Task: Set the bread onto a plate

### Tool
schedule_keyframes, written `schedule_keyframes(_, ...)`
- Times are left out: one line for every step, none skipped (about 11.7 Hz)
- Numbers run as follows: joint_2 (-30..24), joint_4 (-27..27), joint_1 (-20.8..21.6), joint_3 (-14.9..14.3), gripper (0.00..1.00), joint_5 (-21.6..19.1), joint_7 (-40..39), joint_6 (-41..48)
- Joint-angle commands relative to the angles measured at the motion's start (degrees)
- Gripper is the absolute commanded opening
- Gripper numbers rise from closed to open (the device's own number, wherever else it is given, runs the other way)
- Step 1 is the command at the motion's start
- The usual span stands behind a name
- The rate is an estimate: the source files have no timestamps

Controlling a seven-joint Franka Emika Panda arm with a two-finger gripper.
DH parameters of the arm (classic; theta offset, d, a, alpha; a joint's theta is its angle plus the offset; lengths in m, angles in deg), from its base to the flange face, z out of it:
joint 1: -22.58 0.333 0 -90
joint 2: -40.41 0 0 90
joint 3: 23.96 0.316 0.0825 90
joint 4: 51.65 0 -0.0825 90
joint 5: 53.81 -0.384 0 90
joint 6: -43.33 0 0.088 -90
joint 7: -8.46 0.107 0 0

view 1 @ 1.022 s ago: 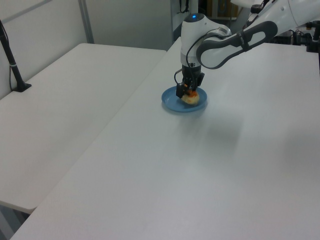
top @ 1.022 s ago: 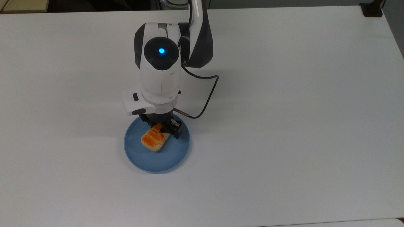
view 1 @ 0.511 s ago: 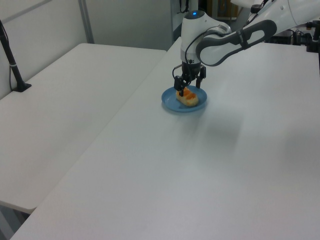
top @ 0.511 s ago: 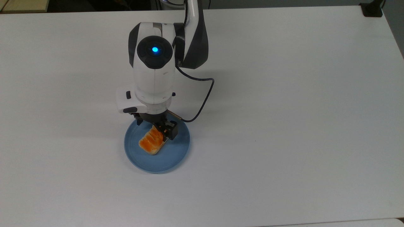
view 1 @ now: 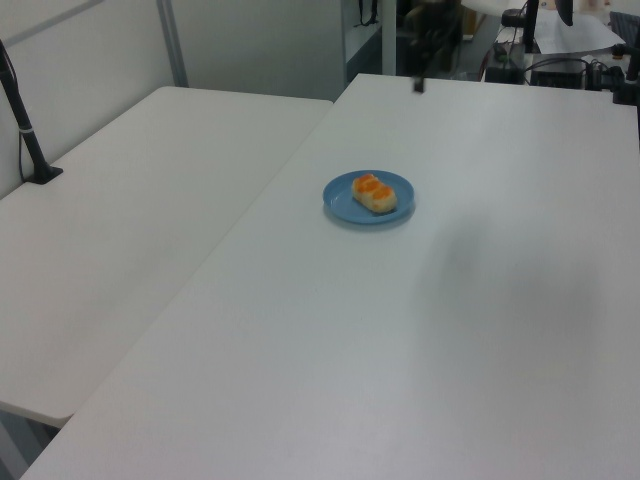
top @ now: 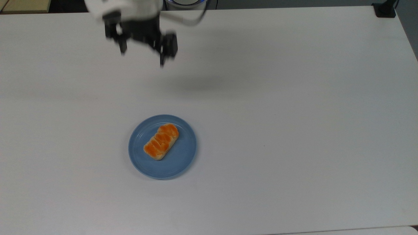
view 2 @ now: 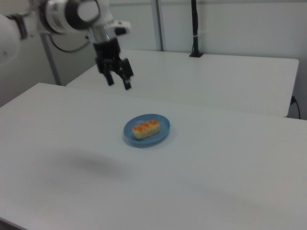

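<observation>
The bread (top: 161, 141) (view 1: 374, 193) (view 2: 146, 129), an orange-topped braided loaf with cream sides, lies flat on the light-blue plate (top: 183, 157) (view 1: 342, 205) (view 2: 163, 123), slightly toward the top view's left of the plate's centre. My gripper (top: 142, 52) (view 2: 118, 81) hangs high above the table, far from the plate toward the top view's top edge. It is open, with its dark fingers spread wide and nothing between them. In the left view a dark fingertip (view 1: 419, 86) of it shows near the far table edge.
The white table (top: 294, 130) stretches around the plate. A second white table (view 1: 130, 200) adjoins it on the left view's left. A black post base (top: 385, 9) sits at the top view's top right corner.
The gripper has let go of the bread, risen and pulled well away toward the top view's top edge. The bread stays on the plate.
</observation>
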Motion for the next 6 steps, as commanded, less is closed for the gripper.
schedule_keyframes(-10.86,-4.58,1.67,-0.29,1.0,-2.61,-12.66,10.44)
schedule_keyframes(-12.45,-4.76,2.55,-0.29,1.0,-2.62,-12.94,12.38)
schedule_keyframes(-13.68,-4.67,2.73,-0.46,1.0,-2.7,-13.98,14.66)
schedule_keyframes(-15.61,-5.8,2.82,-0.99,1.0,-2.71,-15.82,14.85)
schedule_keyframes(-16.5,-8.95,3.08,-1.6,1.0,-2.71,-17.23,13.73)
schedule_keyframes(-16.86,-10.37,3.6,-1.87,1.0,-2.71,-17.25,11.8)
